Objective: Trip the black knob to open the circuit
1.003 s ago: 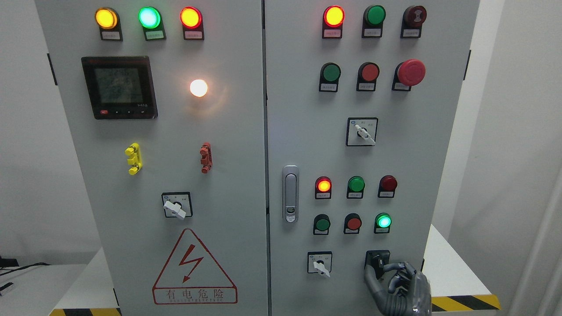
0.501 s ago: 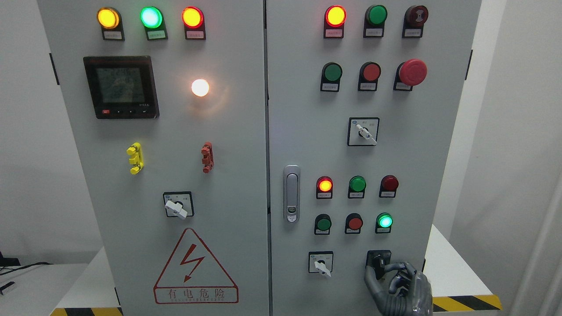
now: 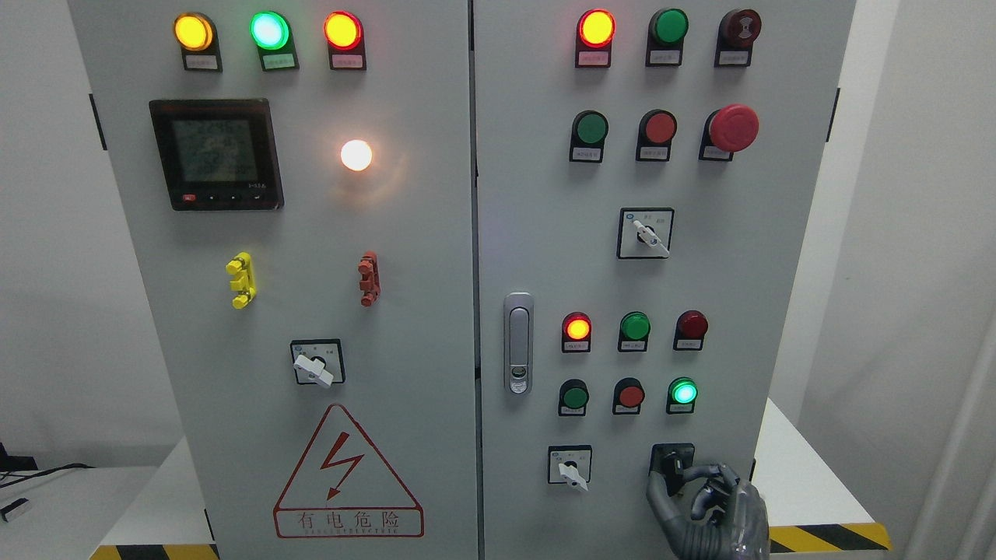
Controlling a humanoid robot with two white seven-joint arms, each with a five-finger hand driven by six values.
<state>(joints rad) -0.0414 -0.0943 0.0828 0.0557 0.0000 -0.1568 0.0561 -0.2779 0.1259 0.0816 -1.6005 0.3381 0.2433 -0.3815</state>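
Fingers of your right hand (image 3: 704,498) are curled around the black knob (image 3: 671,464), thumb on one side and fingertips (image 3: 710,471) hooked over the other, so the hand is grasping it rather than resting beside it. Take the door latch (image 3: 517,342) as your landmark: the knob sits on its square black plate well below and to the right of the latch, in the bottom row of that door, with the white selector switch (image 3: 570,469) between it and the latch's column. The lit green lamp (image 3: 683,391) glows directly above the knob.

Watch for these risks. The grip looks shallow, taken mostly by the fingertips; if you twist hard, I judge the fingers could slide off the knob before it trips. Turning the wrong way, or stopping short of the detent, would leave the circuit closed. Your knuckles lie close to the cabinet's right edge, so a wide wrist roll might scrape the cabinet (image 3: 700,272) itself.

Much is hidden from you. The hand covers part of the knob, so you cannot read its pointer position or any markings on its plate. Your wrist is cut off by the bottom of the view. Labels under the lamps are too small to read. Your left arm does not show.
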